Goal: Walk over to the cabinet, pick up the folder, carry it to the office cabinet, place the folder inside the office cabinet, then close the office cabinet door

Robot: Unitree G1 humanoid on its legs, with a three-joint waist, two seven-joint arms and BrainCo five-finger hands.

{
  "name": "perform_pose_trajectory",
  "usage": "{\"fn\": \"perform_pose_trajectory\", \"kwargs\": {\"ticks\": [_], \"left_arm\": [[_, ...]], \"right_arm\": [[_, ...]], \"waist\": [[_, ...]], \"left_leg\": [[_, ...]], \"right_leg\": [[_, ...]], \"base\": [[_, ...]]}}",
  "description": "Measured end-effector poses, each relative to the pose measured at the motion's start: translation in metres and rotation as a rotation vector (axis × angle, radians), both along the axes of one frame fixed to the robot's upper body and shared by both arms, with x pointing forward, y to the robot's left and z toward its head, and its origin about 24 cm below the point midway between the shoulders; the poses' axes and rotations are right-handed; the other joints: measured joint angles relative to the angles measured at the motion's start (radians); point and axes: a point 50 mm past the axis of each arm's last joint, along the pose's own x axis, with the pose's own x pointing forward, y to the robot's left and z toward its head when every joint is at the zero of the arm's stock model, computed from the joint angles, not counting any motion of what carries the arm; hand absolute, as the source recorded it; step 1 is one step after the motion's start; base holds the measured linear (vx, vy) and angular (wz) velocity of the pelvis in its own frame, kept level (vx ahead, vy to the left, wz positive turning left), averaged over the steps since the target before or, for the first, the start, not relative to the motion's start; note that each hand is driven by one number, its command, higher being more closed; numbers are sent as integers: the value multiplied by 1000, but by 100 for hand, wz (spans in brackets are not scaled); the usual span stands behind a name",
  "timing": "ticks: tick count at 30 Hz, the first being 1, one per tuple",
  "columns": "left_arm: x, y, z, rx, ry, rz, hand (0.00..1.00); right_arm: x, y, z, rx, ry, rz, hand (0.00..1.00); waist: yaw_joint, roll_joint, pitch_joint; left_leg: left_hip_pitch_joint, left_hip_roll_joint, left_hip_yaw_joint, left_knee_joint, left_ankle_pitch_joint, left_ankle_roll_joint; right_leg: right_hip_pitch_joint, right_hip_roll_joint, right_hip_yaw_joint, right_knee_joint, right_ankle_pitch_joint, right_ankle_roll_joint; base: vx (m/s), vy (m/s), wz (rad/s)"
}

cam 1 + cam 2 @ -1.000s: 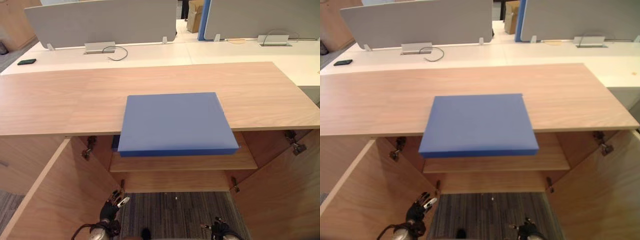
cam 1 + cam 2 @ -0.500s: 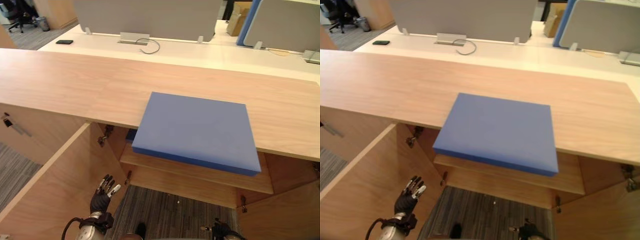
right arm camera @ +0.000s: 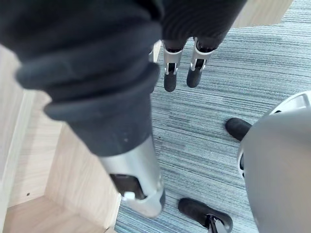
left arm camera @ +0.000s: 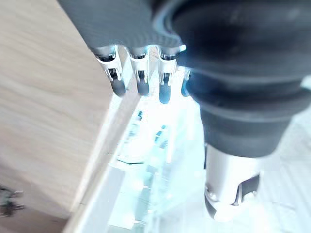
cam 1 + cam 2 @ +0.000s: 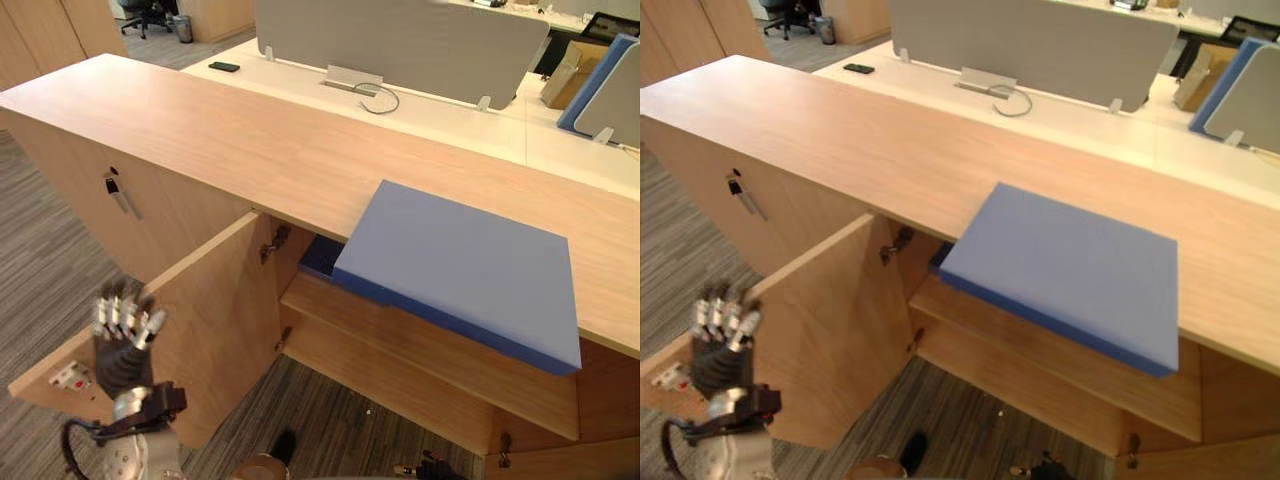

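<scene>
One blue folder point(image 5: 460, 265) is all there is to fetch. It lies flat on the wooden tabletop point(image 5: 200, 130) of the cabinet point(image 5: 60, 165), with its near edge jutting past the front lip above the open shelf point(image 5: 420, 345).

Neither hand is on it. The left hand point(image 5: 122, 345) is raised well off to the side, fingers straight and spread, holding nothing, just beside the outer edge of the open door point(image 5: 200, 320). The right hand point(image 3: 170, 77) hangs low over the carpet point(image 3: 233, 73), fingers loose and empty.

From where I stand the folder looks thick and boxy, more like a stiff case than a floppy file. I'd expect it to keep its shape when lifted rather than sag. The cover seems smooth and matte, so a light pinch could slide off it. If it is full, it may weigh more than it looks.

The overhanging edge is the obvious place to take it, with fingers slipped underneath and the thumb pressed on top. Given its width, one hand at each side of that edge would likely keep it level. A single grip at one corner might let the far end dip or twist.
</scene>
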Motion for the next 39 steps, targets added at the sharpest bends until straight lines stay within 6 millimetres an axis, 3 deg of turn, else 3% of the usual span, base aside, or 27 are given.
{"fn": "perform_pose_trajectory", "kwargs": {"ticks": [1,4,7,11,14,16,18,24,32,39], "left_arm": [[-4,2,21,57,-90,68,0],[-9,0,53,121,-247,167,0],[-9,-10,73,171,-348,238,0],[-1,-27,80,218,-379,213,0],[8,-52,88,271,-419,83,0],[13,-76,95,400,-457,-10,0],[16,-86,96,474,-470,-32,0],[35,-124,74,677,-368,-150,0],[39,-171,55,917,-397,-378,0],[46,-187,27,1080,-330,-493,0]], "right_arm": [[0,0,0,-8,2,0,0],[1,0,0,-15,0,-5,0],[4,2,1,-26,-6,19,0],[10,5,2,-33,-16,45,0],[16,11,2,-38,-22,105,0],[15,14,2,-42,-16,140,0],[13,14,1,-45,-5,148,0],[8,15,-1,-68,33,212,0],[11,12,0,-92,34,257,0],[12,12,0,-102,39,280,0]], "waist": [[-1,1,-1],[-1,0,-1],[-5,0,-2],[-17,0,-2],[-21,0,-9],[-28,1,-25],[-36,3,-31],[-48,5,-58],[-69,9,-68],[-99,8,-89]], "left_leg": [[0,1,-3,0,5,-2],[-3,4,-10,1,19,-5],[-7,5,-8,4,29,-8],[-9,9,10,4,32,-5],[0,22,47,0,21,-8],[1,35,68,-1,16,-13],[1,43,77,0,14,-16],[2,69,102,3,11,-22],[18,83,145,-1,4,-26],[19,87,159,-1,2,-24]], "right_leg": [[2,3,0,-6,-3,-3],[1,9,0,-7,0,0],[0,12,2,-16,13,4],[-7,14,19,-24,23,1],[-10,23,59,-42,27,-3],[-19,32,84,-52,33,-7],[-22,38,91,-52,38,-8],[-32,61,118,-57,43,-13],[-39,64,163,-56,45,-18],[-44,64,177,-57,47,-21]], "base": [[-95,6,5],[-46,0,6],[0,0,0],[3,-2,-12],[11,-15,-36],[13,-27,-32],[19,-37,-16],[27,-52,-13],[-6,-9,-16],[1,2,-6]]}}
